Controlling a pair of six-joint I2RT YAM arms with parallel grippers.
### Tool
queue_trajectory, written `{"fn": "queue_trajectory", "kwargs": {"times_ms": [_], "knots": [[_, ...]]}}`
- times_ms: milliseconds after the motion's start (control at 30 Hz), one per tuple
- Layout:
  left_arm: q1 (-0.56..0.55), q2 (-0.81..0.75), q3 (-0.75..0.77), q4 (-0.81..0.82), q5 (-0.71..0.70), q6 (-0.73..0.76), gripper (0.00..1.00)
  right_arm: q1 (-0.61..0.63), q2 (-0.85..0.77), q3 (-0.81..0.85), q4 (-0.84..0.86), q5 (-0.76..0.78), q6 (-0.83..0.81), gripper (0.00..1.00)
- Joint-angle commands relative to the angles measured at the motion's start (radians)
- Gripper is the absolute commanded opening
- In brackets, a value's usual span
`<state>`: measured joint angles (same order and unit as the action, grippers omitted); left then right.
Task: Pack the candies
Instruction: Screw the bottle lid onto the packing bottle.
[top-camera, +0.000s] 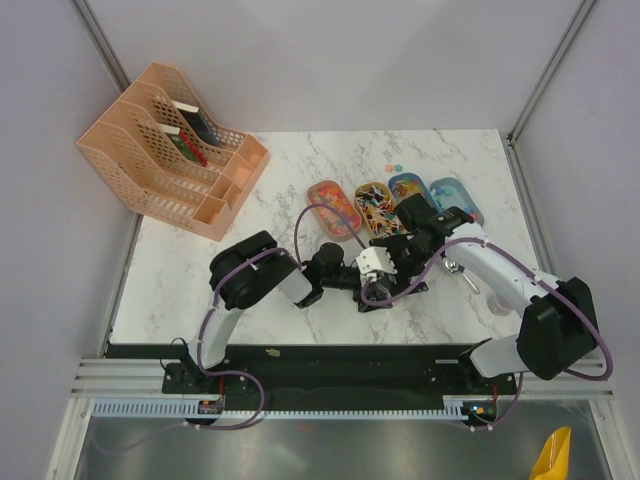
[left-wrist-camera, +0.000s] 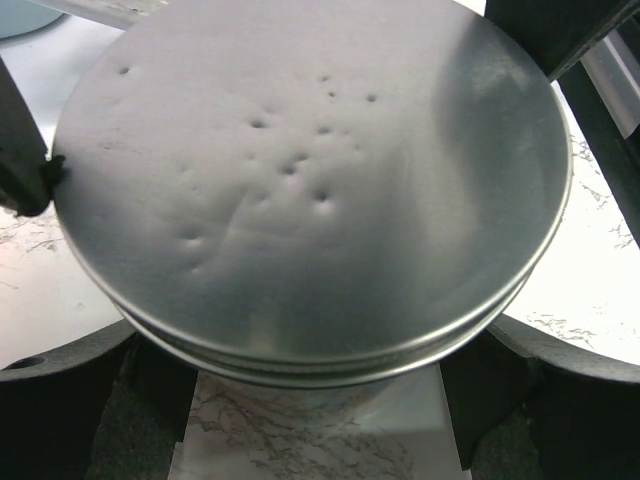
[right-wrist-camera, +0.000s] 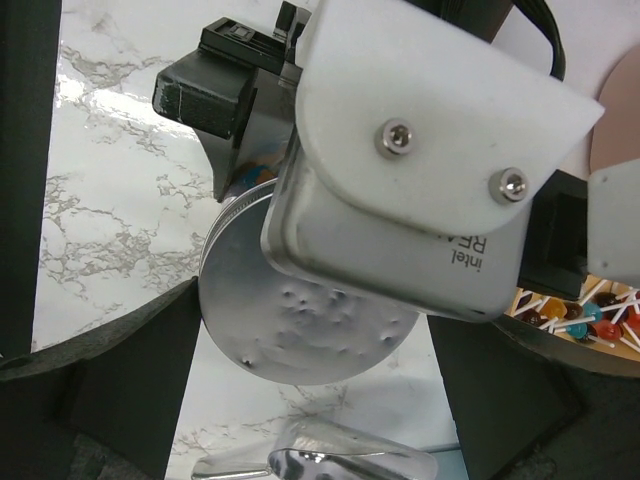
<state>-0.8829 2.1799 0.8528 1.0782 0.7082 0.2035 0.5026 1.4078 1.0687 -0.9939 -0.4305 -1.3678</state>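
The candies (top-camera: 335, 205) lie in several oval trays at the back of the table, and a few loose ones (top-camera: 391, 166) lie behind them. In the right wrist view, coloured candies (right-wrist-camera: 588, 316) show at the right edge. A clear jar with a dented grey lid (left-wrist-camera: 300, 170) stands on the marble. My left gripper (left-wrist-camera: 305, 160) holds the jar from the side, one finger (left-wrist-camera: 22, 165) touching the lid's edge. My right gripper (right-wrist-camera: 310, 395) stands open, close beside the jar lid (right-wrist-camera: 300, 335), touching nothing. In the top view both grippers (top-camera: 392, 268) meet at mid-table and hide the jar.
A shiny metal scoop (right-wrist-camera: 320, 462) lies on the table to the right of the jar. A peach file organiser (top-camera: 170, 150) stands at the back left. The orange tray (top-camera: 322, 190) and the blue trays (top-camera: 452, 190) form a row behind the grippers.
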Motion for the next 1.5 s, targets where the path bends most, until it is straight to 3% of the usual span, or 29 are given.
{"fn": "queue_trajectory", "kwargs": {"times_ms": [0,300,533,967,1267,1367,1433,1467], "knots": [[0.01,0.072,-0.04,-0.274,-0.079,-0.039,0.02,-0.013,0.033,0.02,-0.023,-0.008,-0.03,0.98],[0.012,0.073,-0.038,-0.276,-0.079,-0.039,0.02,-0.015,0.059,0.031,-0.055,0.001,-0.002,0.9],[0.01,0.075,-0.038,-0.278,-0.092,-0.039,0.02,-0.016,0.103,0.031,-0.078,0.013,0.088,0.63],[0.01,0.081,-0.032,-0.288,-0.116,-0.046,0.02,-0.061,0.04,-0.107,-0.026,-0.03,0.309,0.52],[0.01,0.086,-0.024,-0.302,-0.116,-0.044,0.02,-0.061,-0.016,-0.151,-0.002,-0.054,0.46,0.51],[0.012,0.087,-0.015,-0.32,-0.116,-0.041,0.02,-0.061,-0.023,-0.15,0.004,-0.037,0.447,0.57],[0.012,0.087,-0.011,-0.333,-0.116,-0.038,0.04,-0.062,-0.013,-0.136,0.003,-0.016,0.432,0.72],[0.012,0.086,-0.003,-0.354,-0.116,-0.039,0.13,-0.061,-0.01,-0.125,0.001,-0.004,0.417,0.79]]}}
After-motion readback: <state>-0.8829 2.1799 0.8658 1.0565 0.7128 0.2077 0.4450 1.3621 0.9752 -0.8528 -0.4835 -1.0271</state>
